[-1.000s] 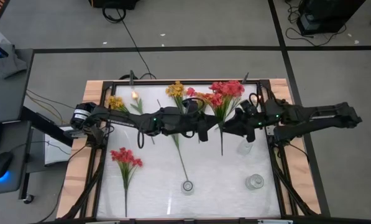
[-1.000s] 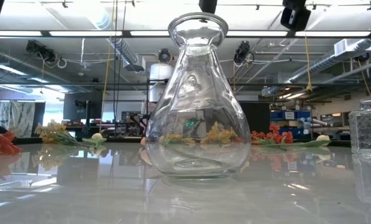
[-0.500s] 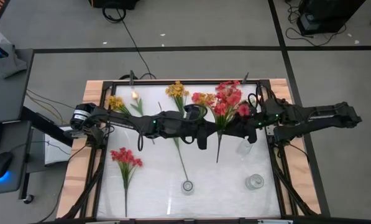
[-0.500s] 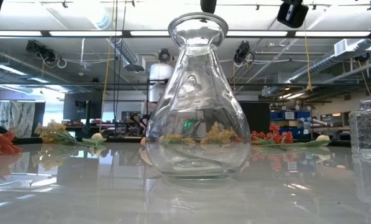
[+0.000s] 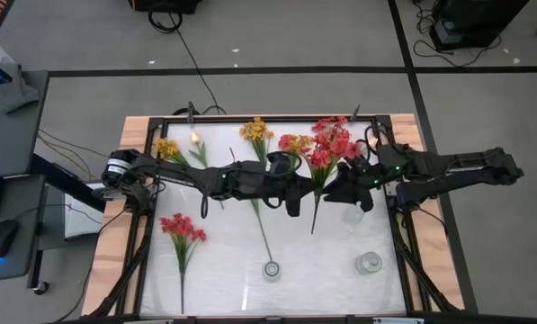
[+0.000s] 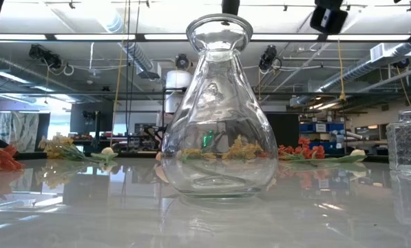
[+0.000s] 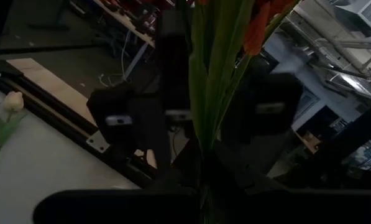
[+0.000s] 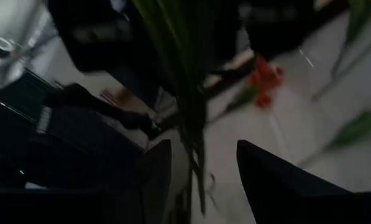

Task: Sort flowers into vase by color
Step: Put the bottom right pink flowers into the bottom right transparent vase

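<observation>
Left claw [image 5: 297,192] clamped on bushy red-pink flower bunch [image 5: 329,144] mid-counter, stems down for my handoff; right claw [image 5: 347,191] half-open around stems.

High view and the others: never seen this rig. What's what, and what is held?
Two dark robot arms work at a white table. The high view looks straight down. The low view sits at table height, just behind a glass vase. Each wrist view rides on one arm. Loose flowers lie along the table's top edge in the high view, yellow flowers among them, and a red bunch lies lower left. The left hand appears shut on the stem of a red flower. The right hand has its fingers apart around the same stem.
</observation>
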